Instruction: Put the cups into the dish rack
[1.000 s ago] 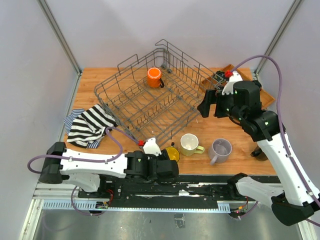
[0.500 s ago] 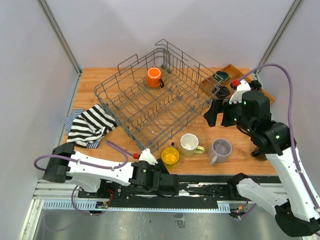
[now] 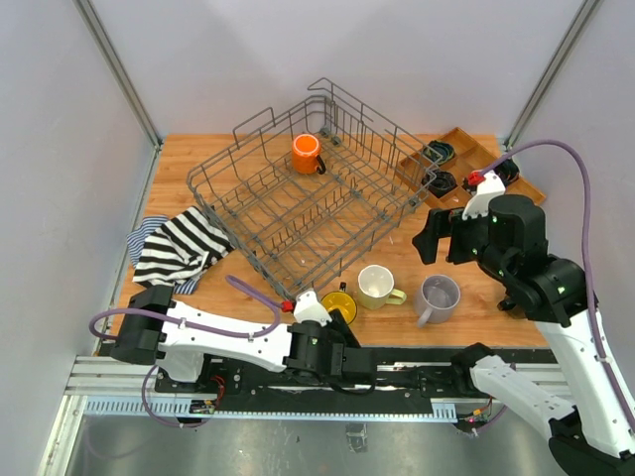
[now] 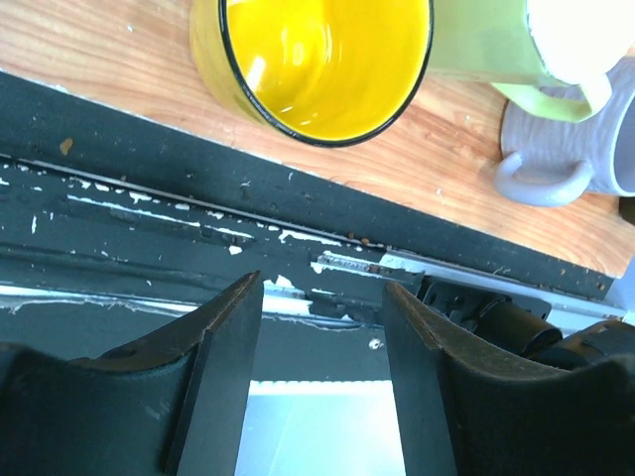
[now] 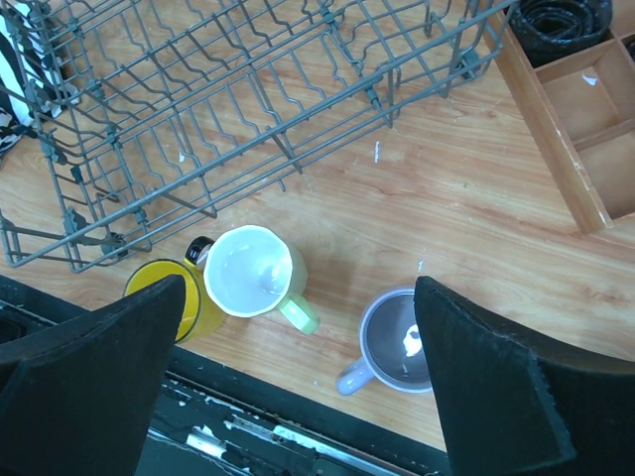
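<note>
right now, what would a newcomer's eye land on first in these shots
The big grey wire dish rack set diagonally mid-table, with one orange mug at its far side. Then the black-and-white striped cloth off its left corner, and the yellow mug, cream mug and lavender mug lined along the near edge.

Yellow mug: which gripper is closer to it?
Left. The left gripper is just short of the yellow mug, over the black rail; the right gripper hangs farther off to its right.
</note>
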Controlling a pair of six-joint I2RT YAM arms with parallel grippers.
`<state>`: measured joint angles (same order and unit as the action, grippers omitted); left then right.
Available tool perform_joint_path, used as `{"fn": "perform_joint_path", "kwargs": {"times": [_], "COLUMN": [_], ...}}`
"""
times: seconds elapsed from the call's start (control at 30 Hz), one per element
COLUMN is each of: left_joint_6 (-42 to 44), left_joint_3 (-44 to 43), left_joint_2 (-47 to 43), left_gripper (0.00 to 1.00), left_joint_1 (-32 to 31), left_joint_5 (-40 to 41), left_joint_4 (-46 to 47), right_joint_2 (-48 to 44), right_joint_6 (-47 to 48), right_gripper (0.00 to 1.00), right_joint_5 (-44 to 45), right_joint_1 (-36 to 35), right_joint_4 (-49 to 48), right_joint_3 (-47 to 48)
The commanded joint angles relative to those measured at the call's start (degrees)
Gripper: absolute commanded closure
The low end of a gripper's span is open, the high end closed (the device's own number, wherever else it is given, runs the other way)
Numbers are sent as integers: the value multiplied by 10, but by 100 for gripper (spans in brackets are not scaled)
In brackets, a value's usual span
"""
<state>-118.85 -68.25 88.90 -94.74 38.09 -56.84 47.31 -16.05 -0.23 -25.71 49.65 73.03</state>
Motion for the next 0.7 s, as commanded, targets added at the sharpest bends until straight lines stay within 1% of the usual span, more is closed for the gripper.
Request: {"fn": "perform_joint_path", "kwargs": {"times": [0.0, 0.1, 0.23, 0.3, 0.33, 0.43, 0.53, 0.67], "left_joint_6": [-371, -367, -330, -295, -289, -288, -270, -273], "left_joint_3": [-39, -68, -111, -131, -130, -116, -101, -82], "left_joint_2": [11, 26, 65, 84, 87, 87, 86, 80], "left_gripper": [45, 48, 54, 55, 53, 50, 47, 47], "left_joint_1": [2, 0, -6, -7, -7, -7, -8, -23], "left_joint_5": [69, 91, 171, 205, 214, 205, 191, 198], "left_joint_4": [-68, -129, -193, -213, -213, -213, -214, -214], "right_joint_2": [-12, -18, -33, -39, -41, -45, -48, -55], "right_joint_6": [23, 29, 28, 33, 34, 39, 44, 42], "right_gripper": [2, 2, 2, 2, 2, 2, 2, 2], "right_joint_5": [17, 3, -9, -13, -14, -15, -17, -35], "right_joint_1": [10, 11, 11, 11, 11, 11, 11, 11], "right_joint_4": [17, 17, 16, 17, 18, 25, 31, 34], "right_joint_3": [-2, -9, -27, -31, -32, -33, -35, -52]}}
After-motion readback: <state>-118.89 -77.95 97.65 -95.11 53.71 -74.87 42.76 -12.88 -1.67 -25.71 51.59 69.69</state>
